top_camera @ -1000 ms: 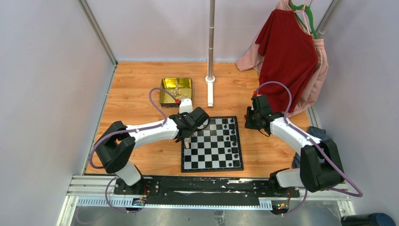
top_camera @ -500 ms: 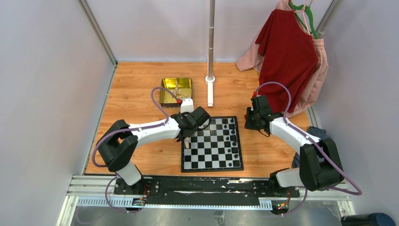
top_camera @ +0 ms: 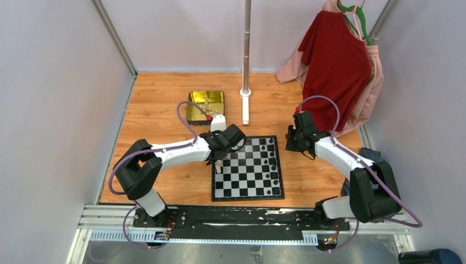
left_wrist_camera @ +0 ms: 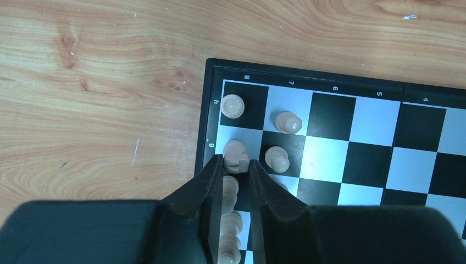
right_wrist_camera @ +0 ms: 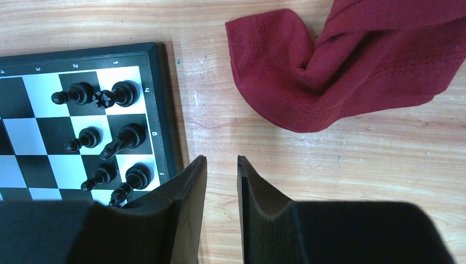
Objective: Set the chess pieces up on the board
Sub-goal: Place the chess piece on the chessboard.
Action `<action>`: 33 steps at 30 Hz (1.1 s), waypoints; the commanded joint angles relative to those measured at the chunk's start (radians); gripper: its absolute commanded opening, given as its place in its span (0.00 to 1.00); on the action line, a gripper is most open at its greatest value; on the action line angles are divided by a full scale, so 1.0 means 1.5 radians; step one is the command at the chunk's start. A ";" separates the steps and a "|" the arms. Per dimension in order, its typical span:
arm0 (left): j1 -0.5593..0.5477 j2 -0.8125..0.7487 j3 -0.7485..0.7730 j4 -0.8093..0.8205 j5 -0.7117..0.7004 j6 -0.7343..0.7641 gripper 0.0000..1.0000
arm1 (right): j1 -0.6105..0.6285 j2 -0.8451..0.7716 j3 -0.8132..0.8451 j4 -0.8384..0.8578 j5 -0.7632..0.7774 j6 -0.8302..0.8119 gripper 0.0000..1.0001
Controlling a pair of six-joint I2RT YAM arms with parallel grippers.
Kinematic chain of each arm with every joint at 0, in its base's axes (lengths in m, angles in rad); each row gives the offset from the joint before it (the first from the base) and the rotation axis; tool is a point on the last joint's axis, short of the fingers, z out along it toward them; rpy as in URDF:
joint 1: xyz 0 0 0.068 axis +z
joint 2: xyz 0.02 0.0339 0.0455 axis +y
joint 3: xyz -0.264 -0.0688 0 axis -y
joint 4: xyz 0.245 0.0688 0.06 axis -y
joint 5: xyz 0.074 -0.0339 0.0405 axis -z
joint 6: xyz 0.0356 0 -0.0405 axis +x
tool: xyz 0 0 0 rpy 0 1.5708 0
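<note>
Between the left jaws, which stand only a narrow gap apart, sits a cream piece [left_wrist_camera: 229, 190], with more cream chessmen [left_wrist_camera: 231, 223] lined up behind it in the same gap. Whether the jaws pinch it or merely straddle it cannot be told. Just past their tips a cream knight [left_wrist_camera: 236, 154] stands on the edge file of the board [left_wrist_camera: 369, 113], and beyond it a round-topped piece [left_wrist_camera: 232, 105] fills the corner square. Right of the tips stand two cream pawns [left_wrist_camera: 276, 158]. Left of them lies bare desk [left_wrist_camera: 99, 82].

The right jaws are slightly spread, holding nothing, with desk wood showing in the gap. To their left the board's corner carries black pieces [right_wrist_camera: 125, 93] in two rows. Ahead and to the right lies a red cloth [right_wrist_camera: 329, 66].
</note>
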 commanded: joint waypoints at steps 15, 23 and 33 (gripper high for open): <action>0.004 0.014 0.029 -0.011 -0.034 0.008 0.36 | 0.001 0.010 -0.005 -0.005 -0.006 -0.009 0.31; 0.004 -0.041 0.049 -0.084 -0.072 0.012 0.36 | 0.000 0.009 -0.002 -0.007 -0.006 -0.009 0.32; 0.037 -0.147 0.054 -0.109 -0.107 0.065 0.54 | 0.000 0.002 0.001 -0.011 0.000 -0.012 0.31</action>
